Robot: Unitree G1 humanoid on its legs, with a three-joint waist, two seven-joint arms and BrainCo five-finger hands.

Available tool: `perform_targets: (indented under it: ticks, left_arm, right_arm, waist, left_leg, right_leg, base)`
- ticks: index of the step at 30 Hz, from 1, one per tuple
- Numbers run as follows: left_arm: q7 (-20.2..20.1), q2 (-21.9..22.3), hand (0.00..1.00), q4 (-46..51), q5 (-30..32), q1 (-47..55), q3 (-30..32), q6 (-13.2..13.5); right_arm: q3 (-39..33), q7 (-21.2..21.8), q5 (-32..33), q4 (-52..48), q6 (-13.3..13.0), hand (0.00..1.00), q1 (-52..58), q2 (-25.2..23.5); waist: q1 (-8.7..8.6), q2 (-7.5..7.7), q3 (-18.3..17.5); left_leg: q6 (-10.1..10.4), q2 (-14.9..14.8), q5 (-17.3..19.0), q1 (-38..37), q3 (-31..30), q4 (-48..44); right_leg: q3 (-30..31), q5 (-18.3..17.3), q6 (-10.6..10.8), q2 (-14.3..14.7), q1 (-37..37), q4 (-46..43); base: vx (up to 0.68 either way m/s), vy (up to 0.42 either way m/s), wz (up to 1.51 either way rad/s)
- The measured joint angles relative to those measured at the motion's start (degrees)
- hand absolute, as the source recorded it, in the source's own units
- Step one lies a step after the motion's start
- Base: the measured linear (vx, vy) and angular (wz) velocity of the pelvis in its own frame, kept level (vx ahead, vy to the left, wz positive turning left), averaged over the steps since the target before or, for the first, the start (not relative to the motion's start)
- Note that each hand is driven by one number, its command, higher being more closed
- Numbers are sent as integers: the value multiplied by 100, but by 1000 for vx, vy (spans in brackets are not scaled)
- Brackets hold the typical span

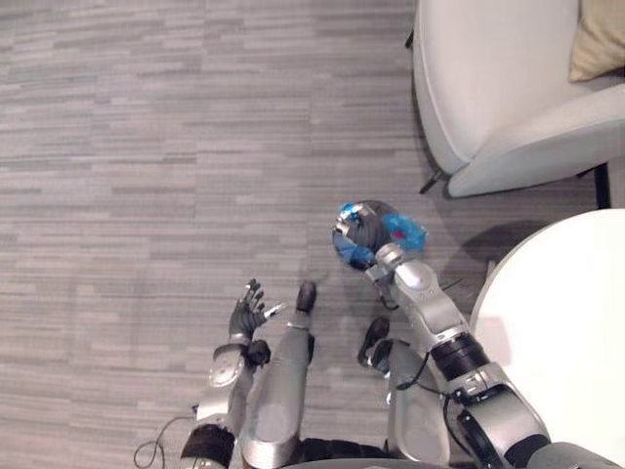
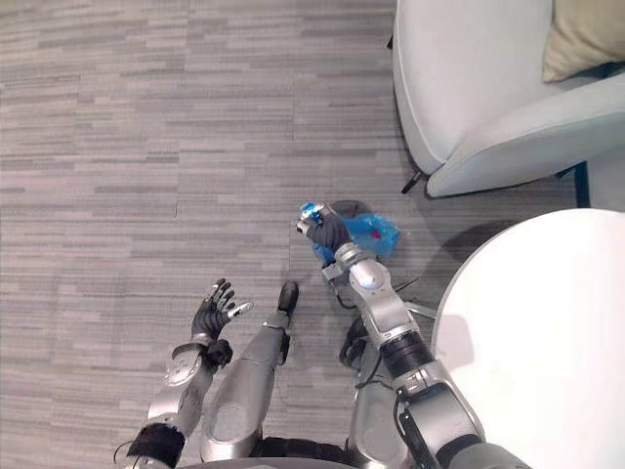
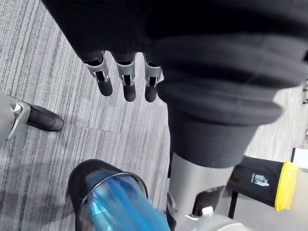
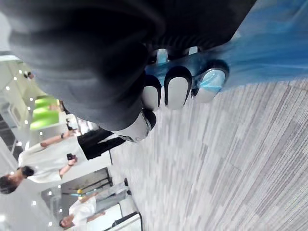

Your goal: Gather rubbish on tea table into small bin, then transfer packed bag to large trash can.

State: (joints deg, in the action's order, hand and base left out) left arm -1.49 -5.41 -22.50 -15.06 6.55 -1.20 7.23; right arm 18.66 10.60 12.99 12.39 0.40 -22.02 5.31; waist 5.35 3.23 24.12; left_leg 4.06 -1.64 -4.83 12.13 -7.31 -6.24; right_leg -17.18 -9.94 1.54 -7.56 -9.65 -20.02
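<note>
My right hand (image 1: 359,233) hangs low over the grey carpet beside the armchair, its fingers (image 4: 177,90) curled round the gathered top of a blue plastic bag (image 1: 405,233). The bag bulges out to the right of the hand, with something red showing through it. A small dark round bin (image 3: 82,180) with blue plastic in it stands on the floor under that hand; its rim (image 1: 377,206) peeks out behind the hand. My left hand (image 1: 246,315) is held lower left over the carpet, empty, with its fingers (image 3: 126,82) straight.
A white armchair (image 1: 488,88) with a tan cushion (image 1: 598,39) stands at the upper right. The round white tea table (image 1: 557,322) is at the lower right, close to my right arm. Several people (image 4: 43,159) stand far off. Grey carpet spreads to the left.
</note>
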Motion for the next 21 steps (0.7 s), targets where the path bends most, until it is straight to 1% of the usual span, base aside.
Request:
perform_targets:
  ticks: [1, 2, 3, 4, 6, 8, 9, 10, 11, 12, 13, 14, 15, 16, 17, 18, 19, 20, 21]
  left_arm:
    - [-94, 7, 0, 162, 14, 120, -85, 0]
    - [-131, 10, 0, 235, 29, 185, -113, 0]
    - [-212, 37, 0, 353, 85, 318, -114, 1]
    - [-220, 43, 0, 431, 114, 397, -109, 5]
    - [-232, 69, 0, 660, 121, 663, -106, 9]
    - [-271, 72, 0, 761, 122, 725, -105, 9]
    - [-323, 68, 0, 837, 121, 726, -99, 7]
    - [-338, 81, 0, 948, 121, 724, -97, 7]
    - [-345, 86, 0, 1003, 119, 713, -98, 6]
    - [-352, 83, 0, 1190, 120, 714, -94, -1]
    - [-355, 127, 0, 1367, 123, 702, -74, 1]
    - [-361, 123, 0, 1443, 126, 629, -85, 2]
    - [-372, 123, 0, 1533, 140, 593, -85, 2]
    - [-395, 133, 0, 1670, 186, 582, -85, 3]
    - [-404, 136, 0, 1765, 203, 593, -61, 3]
    - [-418, 151, 0, 1948, 221, 612, -29, 7]
    - [-443, 186, 0, 2113, 222, 693, -41, 9]
    - [-444, 211, 0, 2262, 223, 780, -38, 18]
    - [-447, 261, 0, 2338, 224, 817, -60, 22]
  right_arm:
    - [15, 65, 55, -85, 0, 100, 70, -11]
    - [41, 105, 72, -108, 0, 100, 87, -16]
    - [77, 165, 100, -206, 1, 100, 130, -36]
    - [131, 211, 101, -269, 1, 100, 138, -47]
    - [394, 314, 116, -558, 2, 100, 140, -50]
    - [464, 415, 119, -743, 1, 100, 113, -59]
    - [484, 455, 121, -748, 1, 100, 69, -65]
    - [492, 458, 117, -747, 14, 100, 34, -64]
    - [491, 458, 116, -746, 20, 100, 18, -56]
    - [482, 458, 116, -746, 21, 100, -36, -49]
    - [478, 457, 113, -747, 20, 100, -125, -51]
    - [463, 452, 109, -747, 17, 100, -144, -45]
    - [423, 447, 91, -747, 13, 100, -159, -22]
    - [440, 444, 83, -747, 11, 100, -234, -30]
    - [446, 442, 80, -747, 5, 100, -303, -41]
    - [448, 435, 79, -747, -4, 100, -481, -49]
    - [448, 425, 86, -746, -24, 100, -623, -40]
    - [451, 421, 89, -746, -27, 100, -760, -31]
    - [452, 399, 94, -745, -39, 100, -890, 14]
  waist:
    - [-7, 10, -170]
    - [-2, 15, -277]
    - [14, 6, -458]
    - [12, 4, -524]
    - [12, -14, -752]
    - [11, -29, -821]
    - [11, -31, -822]
    - [3, -32, -819]
    - [-8, -35, -817]
    - [-1, -50, -823]
    - [-3, -106, -799]
    - [-47, -112, -796]
    - [-45, -110, -797]
    - [-11, -122, -791]
    - [26, -81, -819]
    - [76, -151, -843]
    - [198, -226, -912]
    - [275, -253, -932]
    - [263, -354, -952]
  left_leg:
    - [-41, -31, 30, -150, 56, 93]
    - [-51, -42, 37, -227, 124, 148]
    - [-56, -48, 40, -366, 249, 249]
    - [-64, -61, 45, -445, 306, 288]
    - [-87, -126, 60, -722, 584, 498]
    - [-93, -129, 63, -845, 767, 587]
    - [-131, -128, 90, -881, 869, 572]
    - [-216, -97, 154, -861, 915, 472]
    - [-258, -77, 185, -830, 916, 384]
    - [-326, -76, 226, -739, 912, 192]
    - [-381, -141, 258, -642, 901, 95]
    - [-419, -83, 285, -635, 820, -57]
    - [-450, 39, 315, -644, 637, -180]
    - [-475, 186, 356, -618, 460, -300]
    - [-470, 239, 360, -553, 398, -354]
    - [-452, 289, 356, -362, 267, -459]
    - [-406, 266, 282, -176, 215, -396]
    - [-365, 258, 167, -22, 192, -333]
    - [-318, 228, -20, 175, 53, -305]
  right_leg:
    - [40, 68, 26, 48, 172, 209]
    - [99, 118, 20, 75, 225, 304]
    - [246, 232, 41, 135, 349, 527]
    - [315, 292, 39, 154, 414, 630]
    - [639, 530, 69, 246, 595, 1015]
    - [864, 659, 81, 272, 610, 1136]
    - [978, 685, 89, 269, 581, 1102]
    - [1040, 683, 92, 234, 501, 947]
    - [1074, 683, 94, 216, 464, 865]
    - [1188, 738, 188, 222, 450, 850]
    - [1363, 501, 192, 225, 375, 377]
    - [1486, 28, 131, 163, 271, -616]
    - [1652, -266, 192, 126, 367, -1341]
    - [1924, -430, 274, 161, 563, -1787]
    - [2043, -509, 288, 190, 653, -1765]
    - [2163, -681, 266, 257, 758, -1416]
    - [2208, -825, 251, 300, 831, -912]
    - [2196, -969, 154, 309, 846, -586]
    - [2165, -1105, 166, 384, 803, -428]
  base:
    - [120, 6, -28]
    - [98, 20, -44]
    - [74, 43, -48]
    - [85, 57, -69]
    - [28, 44, -73]
    - [-34, 60, -65]
    - [-90, 74, -59]
    - [-98, 59, -35]
    - [-107, 73, -20]
    - [-128, 52, -7]
    - [-132, 44, 25]
    - [-112, 14, 64]
    - [-93, -27, 106]
    - [-105, -58, 90]
    - [-183, -108, 81]
    - [-221, -98, 48]
    - [-273, -113, 33]
    - [-227, -99, 20]
    - [-239, -139, 56]
